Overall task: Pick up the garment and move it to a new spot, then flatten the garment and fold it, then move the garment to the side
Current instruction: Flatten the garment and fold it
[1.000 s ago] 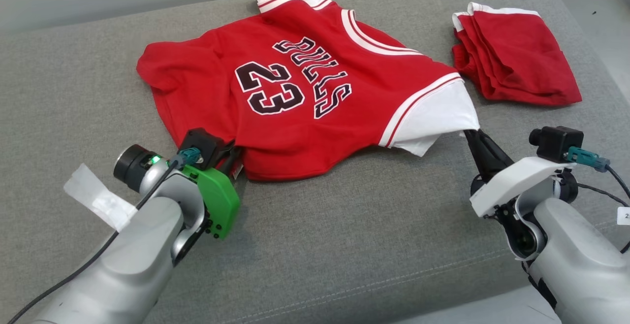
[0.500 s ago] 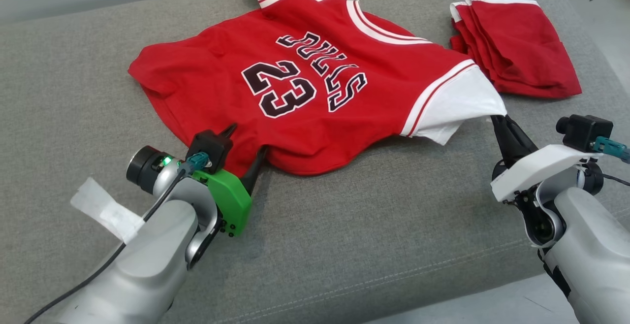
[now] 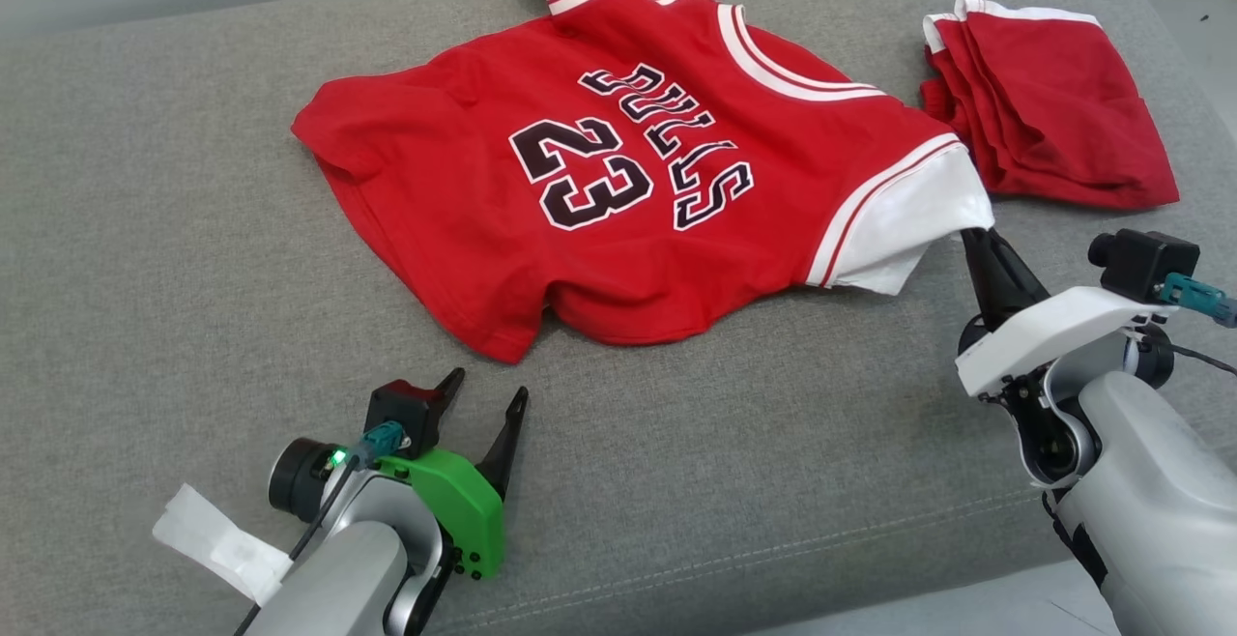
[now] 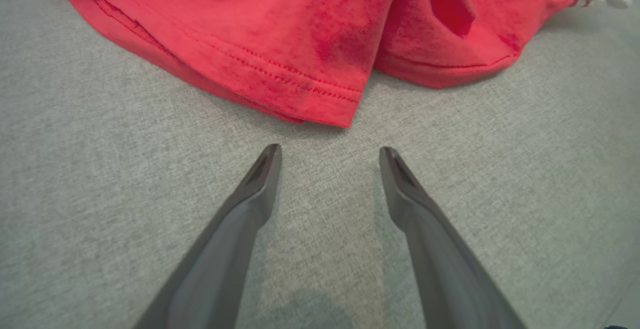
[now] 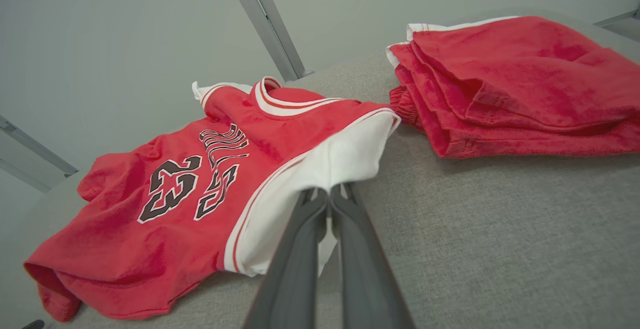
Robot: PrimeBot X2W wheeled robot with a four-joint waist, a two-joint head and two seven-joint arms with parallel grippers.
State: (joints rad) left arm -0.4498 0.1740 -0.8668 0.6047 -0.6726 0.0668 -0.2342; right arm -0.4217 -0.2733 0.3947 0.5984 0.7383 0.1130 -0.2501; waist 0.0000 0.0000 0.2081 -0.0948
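A folded red garment with white trim lies on the grey fabric cushion. A metal bar rises behind.

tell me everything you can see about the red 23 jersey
The jersey is soft-looking red fabric with white, red-striped trim at the neck, white sleeves, and "BULLS 23" in black outlined in white. It lies print up and rumpled on the grey cushion, its hem buckled. The right gripper is shut on its white sleeve. The open left gripper stands short of the hem, not touching.
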